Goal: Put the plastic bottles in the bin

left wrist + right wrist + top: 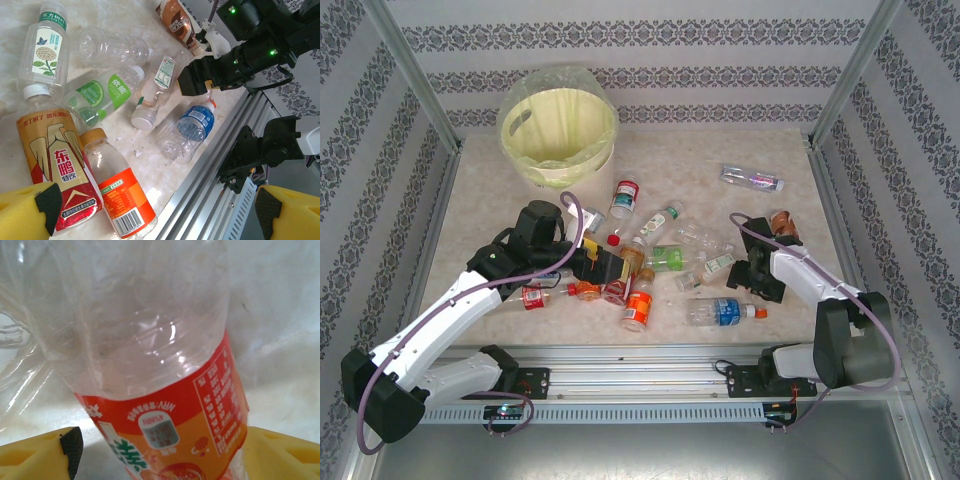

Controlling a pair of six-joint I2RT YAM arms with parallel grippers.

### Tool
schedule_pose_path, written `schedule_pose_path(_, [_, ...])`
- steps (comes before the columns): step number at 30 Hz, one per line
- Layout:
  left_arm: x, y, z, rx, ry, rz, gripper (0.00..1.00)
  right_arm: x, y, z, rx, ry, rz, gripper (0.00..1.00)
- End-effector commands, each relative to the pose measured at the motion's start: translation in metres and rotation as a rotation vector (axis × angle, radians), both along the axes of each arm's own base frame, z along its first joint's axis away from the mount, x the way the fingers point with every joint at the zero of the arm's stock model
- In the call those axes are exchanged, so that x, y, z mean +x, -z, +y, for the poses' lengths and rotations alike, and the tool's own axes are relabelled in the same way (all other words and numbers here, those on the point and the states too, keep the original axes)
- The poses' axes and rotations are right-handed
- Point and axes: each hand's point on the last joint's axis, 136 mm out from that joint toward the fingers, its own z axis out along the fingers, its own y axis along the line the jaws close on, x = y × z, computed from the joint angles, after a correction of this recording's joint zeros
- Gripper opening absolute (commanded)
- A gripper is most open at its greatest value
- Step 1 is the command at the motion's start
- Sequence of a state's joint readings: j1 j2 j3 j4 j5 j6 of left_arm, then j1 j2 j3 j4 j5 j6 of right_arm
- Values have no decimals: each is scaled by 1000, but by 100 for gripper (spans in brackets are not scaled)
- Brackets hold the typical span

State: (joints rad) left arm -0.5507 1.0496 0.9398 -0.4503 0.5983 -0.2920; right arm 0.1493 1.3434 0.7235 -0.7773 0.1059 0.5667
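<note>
Plastic bottles (720,312) near the bin (598,160): thin clear plastic, glossy, several dented and creased, with shiny printed film labels. The bin wall is matt cream plastic and its bag (560,125) is translucent, crinkled film. Table (485,192) beside the bin: smooth, marbled, faint sheen. Rail (650,365) opposite the bin: brushed metal. My left gripper (156,202) has matt yellow fingers (20,215).

Looking down between yellow fingers (25,212), spread wide, onto plastic bottles (155,85) strewn over a pale marbled desk (145,165).
Nearest, side by side: a red-and-gold labelled bottle (55,170) and an orange-labelled bottle (122,197); further off, a blue-labelled bottle (192,127) beside the metal rail (210,185), the black right arm (235,62) just beyond.
</note>
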Motion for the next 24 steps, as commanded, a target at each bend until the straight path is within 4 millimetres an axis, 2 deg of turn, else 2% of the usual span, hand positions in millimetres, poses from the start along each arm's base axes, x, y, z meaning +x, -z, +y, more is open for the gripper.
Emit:
schedule_pose_path(1, [-3,-1,-1,11,11,0,100,-2,-1,-6,-52,10,22,78])
schedule_pose_path(7, [-2,0,0,15,8,-1,100,2,-3,-8,-76,-5,6,68])
schedule_pose_path(13, [-2,0,0,16,8,-3,100,12,-14,-10,-104,-39,-34,58])
schedule_pose_path(24, [2,-2,0,20,-9,-4,100,29,-49,-16,-147,-61,-125,53])
